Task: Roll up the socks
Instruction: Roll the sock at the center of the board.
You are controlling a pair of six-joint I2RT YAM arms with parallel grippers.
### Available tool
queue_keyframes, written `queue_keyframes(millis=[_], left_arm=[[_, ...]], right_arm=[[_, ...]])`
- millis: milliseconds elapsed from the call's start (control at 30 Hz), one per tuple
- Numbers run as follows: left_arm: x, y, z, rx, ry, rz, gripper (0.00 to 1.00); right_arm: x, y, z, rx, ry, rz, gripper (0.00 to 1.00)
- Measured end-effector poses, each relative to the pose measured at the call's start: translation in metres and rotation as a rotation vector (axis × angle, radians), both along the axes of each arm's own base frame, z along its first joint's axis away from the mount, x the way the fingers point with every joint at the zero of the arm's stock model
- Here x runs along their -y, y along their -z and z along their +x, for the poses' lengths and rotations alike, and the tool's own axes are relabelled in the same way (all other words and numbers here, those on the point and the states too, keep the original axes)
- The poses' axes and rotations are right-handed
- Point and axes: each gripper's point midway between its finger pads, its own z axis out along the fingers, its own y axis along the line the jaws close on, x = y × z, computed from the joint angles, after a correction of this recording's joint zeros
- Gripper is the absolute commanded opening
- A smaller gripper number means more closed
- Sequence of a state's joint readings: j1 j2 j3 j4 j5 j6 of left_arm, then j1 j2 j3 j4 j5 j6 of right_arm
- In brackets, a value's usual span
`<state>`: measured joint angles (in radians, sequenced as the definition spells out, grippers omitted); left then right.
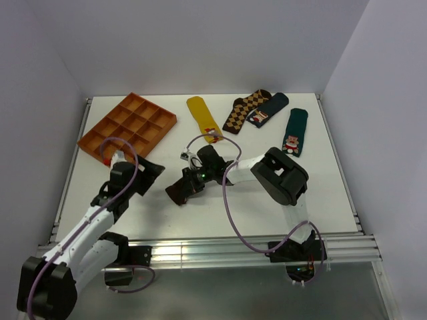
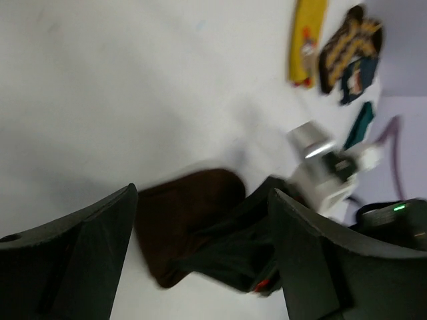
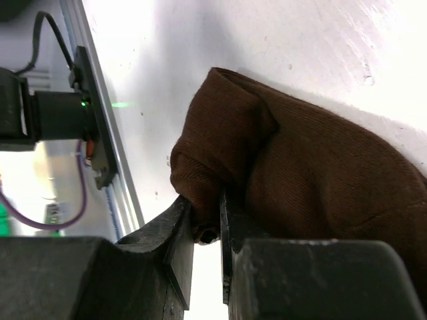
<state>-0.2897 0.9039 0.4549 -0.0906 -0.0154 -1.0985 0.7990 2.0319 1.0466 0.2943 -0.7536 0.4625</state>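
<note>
1 dark brown sock (image 1: 179, 193), left of centre in top view; folded edge clamped between right gripper (image 3: 205, 220) jaws, probably to start the roll. Left gripper (image 1: 151, 169) beside it, jaws apart, unladen.

Looks like a robotics lab test cell to me, not anybody's home. You've got a plain white tabletop (image 1: 147, 213) boxed in by blank pale walls (image 1: 200, 40) on three sides, with silver aluminium rails (image 1: 220, 250) running along the near edge. Two black-and-white robot arms, the left arm (image 1: 87, 233) and the right arm (image 1: 287, 177), sit at that edge with purple cables (image 1: 230, 213) looping off them. The stuff on top reads as test props: an orange compartment tray (image 1: 171, 124), a mustard yellow sock (image 1: 203, 118) and a brown-and-tan diamond-patterned sock (image 1: 243, 112), all spread out flat. The wrist view has the right gripper (image 3: 207, 227) pinching a dark brown fabric sock (image 3: 300, 173).
</note>
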Motion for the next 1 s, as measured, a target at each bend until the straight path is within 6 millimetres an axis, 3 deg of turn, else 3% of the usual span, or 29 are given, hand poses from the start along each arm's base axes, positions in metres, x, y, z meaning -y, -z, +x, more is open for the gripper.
queue_keyframes(millis=[133,267,1000], left_arm=[[-0.002,0.051,-0.039,-0.120,0.011,-0.029,0.82],[0.002,0.083,-0.063,-0.205,0.029,-0.056,0.80],[0.041,0.086,-0.048,-0.125,0.109,-0.187,0.70]], right_arm=[[0.000,0.001,0.001,-0.057,0.020,0.000,0.00],[0.002,0.001,0.003,-0.101,0.040,0.000,0.00],[0.000,0.002,0.005,-0.181,0.060,-0.004,0.00]])
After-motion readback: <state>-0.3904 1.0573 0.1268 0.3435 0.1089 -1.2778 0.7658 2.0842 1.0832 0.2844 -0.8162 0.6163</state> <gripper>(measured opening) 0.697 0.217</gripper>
